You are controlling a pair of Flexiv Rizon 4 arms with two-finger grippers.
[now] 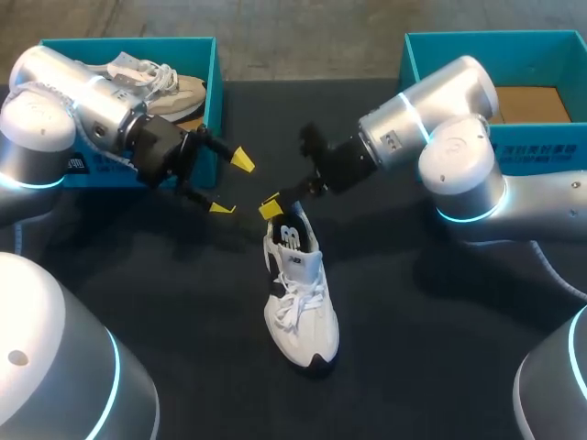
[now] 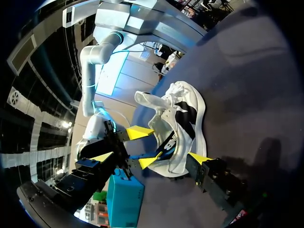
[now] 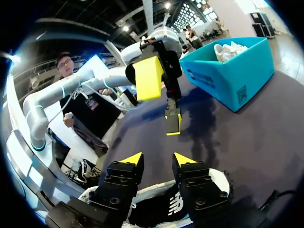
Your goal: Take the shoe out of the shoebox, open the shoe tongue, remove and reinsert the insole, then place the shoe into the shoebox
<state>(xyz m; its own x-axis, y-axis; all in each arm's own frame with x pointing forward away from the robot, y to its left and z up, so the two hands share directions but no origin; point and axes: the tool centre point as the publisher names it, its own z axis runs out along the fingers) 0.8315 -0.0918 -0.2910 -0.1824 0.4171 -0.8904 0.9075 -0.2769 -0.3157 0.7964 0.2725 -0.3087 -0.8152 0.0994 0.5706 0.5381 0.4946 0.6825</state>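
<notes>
White shoe (image 1: 298,284) mid-frame on the table (image 1: 440,348), heel at right gripper (image 1: 272,208), grip there impossible to tell. Left gripper (image 1: 231,183) spread wide just upper left. Could clash, being so close, or tip the shoe.

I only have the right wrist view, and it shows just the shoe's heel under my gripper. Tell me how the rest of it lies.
Observer: In the head view the shoe stands upright, heel under the right gripper, toe pointing toward the robot.
Operator: I see one box. Report any other.
Observer: A second shoebox stands on the robot's right; what shows inside it is bare brown card.
Operator: Tell me what is in the one ahead of me.
Observer: Another shoe, pale, lies in that left shoebox.
</notes>
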